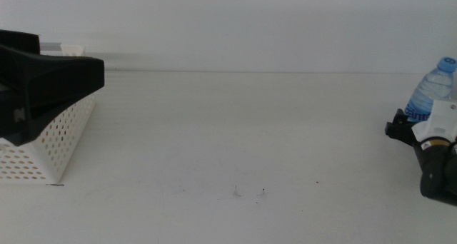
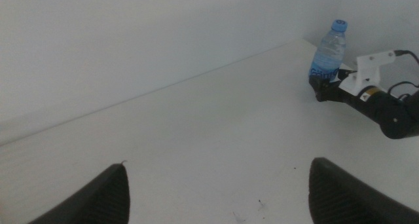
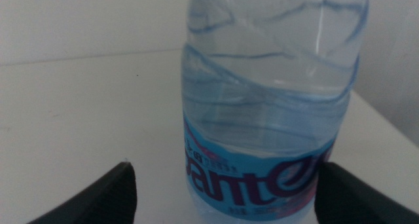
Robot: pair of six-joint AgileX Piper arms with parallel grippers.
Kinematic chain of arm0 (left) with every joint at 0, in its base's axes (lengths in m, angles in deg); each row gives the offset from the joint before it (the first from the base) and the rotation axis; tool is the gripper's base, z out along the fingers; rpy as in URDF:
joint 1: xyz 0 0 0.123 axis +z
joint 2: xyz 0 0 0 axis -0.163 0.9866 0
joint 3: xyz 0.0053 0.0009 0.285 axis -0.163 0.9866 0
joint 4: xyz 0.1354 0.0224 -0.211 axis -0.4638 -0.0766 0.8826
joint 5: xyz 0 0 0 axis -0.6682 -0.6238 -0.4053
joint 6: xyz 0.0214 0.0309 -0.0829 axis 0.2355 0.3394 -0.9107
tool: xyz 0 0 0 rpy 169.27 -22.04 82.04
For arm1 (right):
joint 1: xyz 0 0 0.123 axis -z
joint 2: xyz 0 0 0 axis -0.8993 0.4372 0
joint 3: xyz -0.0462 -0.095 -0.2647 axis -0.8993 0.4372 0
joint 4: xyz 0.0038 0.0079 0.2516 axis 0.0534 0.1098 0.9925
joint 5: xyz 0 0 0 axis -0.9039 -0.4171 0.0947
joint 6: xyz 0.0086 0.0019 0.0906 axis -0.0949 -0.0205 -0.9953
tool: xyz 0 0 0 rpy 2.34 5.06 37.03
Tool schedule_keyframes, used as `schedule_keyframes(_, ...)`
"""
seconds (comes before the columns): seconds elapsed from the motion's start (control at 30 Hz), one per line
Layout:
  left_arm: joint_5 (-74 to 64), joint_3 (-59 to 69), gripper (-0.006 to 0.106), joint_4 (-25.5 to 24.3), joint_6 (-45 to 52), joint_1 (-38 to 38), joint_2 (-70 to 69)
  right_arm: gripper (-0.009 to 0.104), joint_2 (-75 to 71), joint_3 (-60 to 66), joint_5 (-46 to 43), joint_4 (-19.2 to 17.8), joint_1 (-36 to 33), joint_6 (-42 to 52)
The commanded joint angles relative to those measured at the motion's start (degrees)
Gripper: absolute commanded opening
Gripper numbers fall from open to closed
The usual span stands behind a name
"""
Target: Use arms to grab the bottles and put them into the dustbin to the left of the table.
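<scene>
at the table's right edge, the right tool (open wide) flanks the water bottle, its label readable only there.

The left tool hides much of the basket at the counter's left edge. At the right edge, the right tool covers the water bottle's base; in the right wrist view its cap is cut off.

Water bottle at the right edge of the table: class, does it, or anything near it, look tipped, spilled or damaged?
Nothing stands out. The water bottle stands upright with its blue cap on, between the open jaws of the right gripper, and the table around it looks dry. The left gripper hangs by the dustbin, jaws open.
</scene>
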Motion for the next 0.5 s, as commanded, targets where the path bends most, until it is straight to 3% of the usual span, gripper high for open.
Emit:
schedule_keyframes(0.0,0.8,0.0,0.094,0.0,-0.6,-0.1,-0.1,0.090,1.0,-3.0,2.6,0.9,0.3,0.9)
schedule_keyframes(0.13,0.8,0.0,0.094,0.0,-0.6,-0.1,-0.1,0.090,1.4,-3.9,3.6,2.2,0.3,1.0)
schedule_keyframes(0.27,0.8,0.0,0.094,0.0,-0.6,-0.1,-0.1,0.090,1.4,-3.9,3.6,6.2,0.3,5.2)
schedule_keyframes(0.47,0.8,0.0,0.094,0.0,-0.6,-0.1,-0.1,0.090,1.4,-4.1,3.6,6.3,0.3,6.3)
